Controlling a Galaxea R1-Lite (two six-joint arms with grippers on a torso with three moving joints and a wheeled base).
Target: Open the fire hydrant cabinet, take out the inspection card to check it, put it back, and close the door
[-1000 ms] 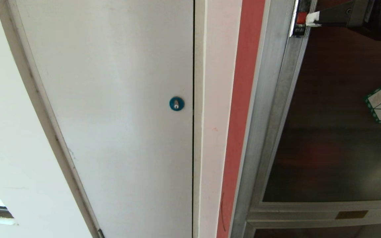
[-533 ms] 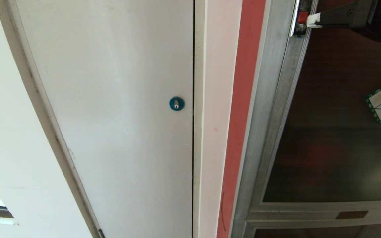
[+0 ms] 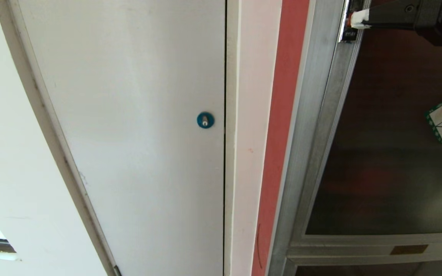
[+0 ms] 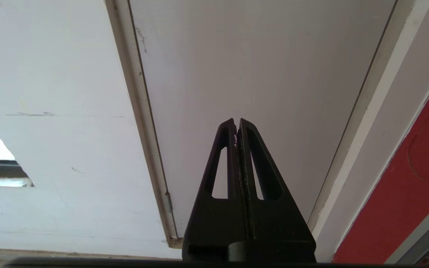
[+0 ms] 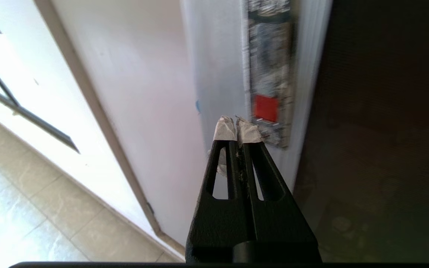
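Your right pincer (image 5: 236,128), tips pressed together, sits just short of the red latch (image 5: 266,108); the door (image 3: 390,153) looks unopened, everything remains

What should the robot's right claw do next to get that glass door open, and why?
Probably nudge the shut right gripper sideways onto the small red latch and press. The door looks closed in its silver frame, and the taped fingertips sit just beside the latch plate.
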